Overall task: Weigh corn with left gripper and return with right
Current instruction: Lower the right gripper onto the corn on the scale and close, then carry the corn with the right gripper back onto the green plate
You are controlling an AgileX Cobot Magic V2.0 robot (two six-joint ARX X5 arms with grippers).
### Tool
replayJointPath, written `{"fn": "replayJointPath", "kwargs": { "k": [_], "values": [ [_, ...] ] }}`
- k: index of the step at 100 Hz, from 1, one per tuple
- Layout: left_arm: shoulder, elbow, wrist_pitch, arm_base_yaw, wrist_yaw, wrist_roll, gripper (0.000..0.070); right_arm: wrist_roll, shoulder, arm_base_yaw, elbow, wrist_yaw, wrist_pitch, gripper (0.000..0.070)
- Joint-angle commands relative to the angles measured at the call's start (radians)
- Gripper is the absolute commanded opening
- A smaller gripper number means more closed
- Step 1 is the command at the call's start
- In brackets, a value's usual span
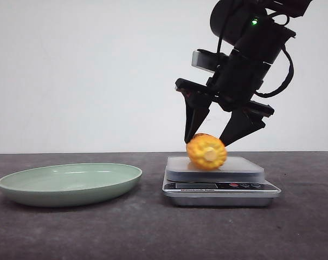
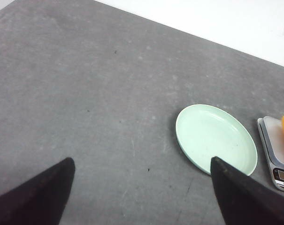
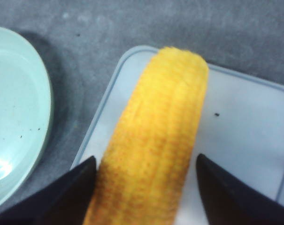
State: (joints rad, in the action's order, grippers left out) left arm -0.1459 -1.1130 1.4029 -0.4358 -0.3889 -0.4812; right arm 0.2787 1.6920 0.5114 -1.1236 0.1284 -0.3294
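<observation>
I see the corn (image 1: 207, 152) lying on the scale (image 1: 220, 187), pale cut end facing me. My right gripper (image 1: 214, 138) hangs over it with its fingers spread wide, one on each side of the cob (whether they touch it, I cannot tell). The left gripper (image 2: 142, 187) is also spread wide, holding nothing, above bare table (image 2: 85, 93). The green plate (image 1: 69, 183) sits left of the scale.

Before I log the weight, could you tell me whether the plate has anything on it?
No, the plate is bare, and the corn sits on the scale.
</observation>
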Motion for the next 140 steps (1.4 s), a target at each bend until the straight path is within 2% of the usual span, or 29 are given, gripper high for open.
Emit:
{"fn": "replayJointPath", "kwargs": {
  "k": [1,7,9,37,62,75,91,132,136,140],
  "values": [
    [0.003,-0.010,-0.017,-0.002,-0.003,0.024,0.0550,0.010,0.023,0.013,-0.018,-0.008,0.001,0.0170],
    [0.003,-0.010,-0.020,-0.002,-0.003,0.024,0.0550,0.010,0.022,0.021,-0.018,-0.020,0.009,0.0026],
    [0.003,-0.010,-0.020,-0.002,-0.003,0.024,0.0550,0.010,0.021,0.024,-0.018,-0.025,0.011,0.0000],
    [0.003,-0.010,-0.010,-0.002,-0.003,0.024,0.0550,0.018,-0.051,0.047,-0.024,-0.024,0.041,0.0000],
    [0.003,-0.010,-0.027,-0.002,-0.003,0.024,0.0550,0.037,-0.079,0.191,-0.161,-0.026,0.037,0.0000],
    [0.003,-0.010,-0.037,-0.002,-0.003,0.024,0.0550,0.053,-0.030,0.283,-0.261,-0.076,0.030,0.0000],
    [0.003,-0.010,-0.034,-0.002,-0.003,0.024,0.0550,0.090,0.086,0.340,-0.357,-0.076,0.029,0.0000],
    [0.003,-0.010,-0.034,-0.002,-0.002,0.024,0.0550,0.153,0.320,0.369,-0.395,-0.095,0.032,0.0000],
    [0.003,-0.010,-0.034,-0.002,-0.002,0.024,0.0550,0.153,0.330,0.369,-0.395,-0.093,0.035,0.0029],
    [0.003,-0.010,-0.032,-0.002,-0.002,0.024,0.0550,0.159,0.336,0.369,-0.395,-0.093,0.037,0.0119]
  ]
}}
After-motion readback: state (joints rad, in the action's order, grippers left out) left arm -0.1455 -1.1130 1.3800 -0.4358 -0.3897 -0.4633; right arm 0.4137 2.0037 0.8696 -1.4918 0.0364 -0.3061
